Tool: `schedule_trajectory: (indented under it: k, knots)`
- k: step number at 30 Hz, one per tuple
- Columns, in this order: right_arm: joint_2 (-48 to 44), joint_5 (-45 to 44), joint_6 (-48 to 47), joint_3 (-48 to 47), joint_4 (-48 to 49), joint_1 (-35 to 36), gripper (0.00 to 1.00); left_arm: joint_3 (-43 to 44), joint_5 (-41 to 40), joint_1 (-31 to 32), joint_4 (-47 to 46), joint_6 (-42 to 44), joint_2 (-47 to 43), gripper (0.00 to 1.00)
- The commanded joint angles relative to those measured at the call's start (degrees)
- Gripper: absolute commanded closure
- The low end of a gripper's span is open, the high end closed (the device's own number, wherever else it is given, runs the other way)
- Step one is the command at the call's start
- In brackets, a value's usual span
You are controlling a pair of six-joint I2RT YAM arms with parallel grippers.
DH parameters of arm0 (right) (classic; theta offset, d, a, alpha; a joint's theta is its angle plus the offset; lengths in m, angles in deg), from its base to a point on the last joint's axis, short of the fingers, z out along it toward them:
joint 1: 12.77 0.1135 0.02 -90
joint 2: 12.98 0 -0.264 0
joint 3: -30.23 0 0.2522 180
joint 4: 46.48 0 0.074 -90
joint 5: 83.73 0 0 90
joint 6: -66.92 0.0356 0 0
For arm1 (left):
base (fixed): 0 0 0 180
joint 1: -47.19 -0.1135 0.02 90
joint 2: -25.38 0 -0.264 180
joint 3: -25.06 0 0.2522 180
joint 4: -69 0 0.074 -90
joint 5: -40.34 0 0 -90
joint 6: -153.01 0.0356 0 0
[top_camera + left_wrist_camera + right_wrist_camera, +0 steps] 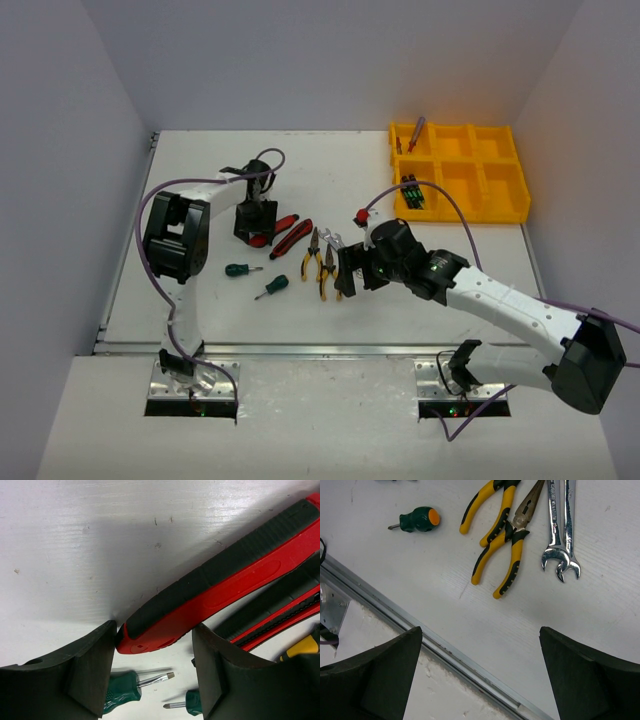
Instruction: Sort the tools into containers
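Observation:
My left gripper is open, its fingers astride the butt end of a red-handled cutter that lies on the table. The left finger touches the cutter; the right one touches it too. A second red cutter lies beside it. My right gripper is open and empty above the table. Beyond it lie two yellow-black pliers, two silver wrenches and two green screwdrivers.
The yellow tray stands at the back right. It holds black-green screwdrivers in one near-left compartment and a blue-red screwdriver in the far-left one. A red part sits on the right arm's wrist. A metal rail edges the table.

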Motion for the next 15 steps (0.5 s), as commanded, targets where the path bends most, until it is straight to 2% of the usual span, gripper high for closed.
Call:
schedule_trajectory:
  k: [1, 3, 4, 11, 15]
  knots:
    - [-1.1, 0.5, -0.6, 0.5, 3.2, 0.0, 0.01, 1.5, -2.2, 0.9, -7.4, -3.4, 1.7, 0.81]
    - [-0.6, 2.0, -0.7, 0.4, 3.3, 0.0, 0.01, 0.9, -2.0, 1.0, -8.2, -4.0, 1.4, 0.94]
    - [-0.4, 2.5, -0.7, 0.4, 3.3, 0.0, 0.01, 0.6, -1.5, 1.0, -8.4, -4.1, 1.2, 0.96]
    - [0.0, 2.9, -0.8, 0.5, 3.8, 0.0, 0.01, -2.1, -1.1, 2.4, -9.1, -5.2, -1.1, 1.0]
    - [0.0, 3.0, -1.0, 0.6, 3.9, 0.0, 0.01, -5.7, -0.7, 2.2, -12.3, -7.9, -5.4, 1.0]
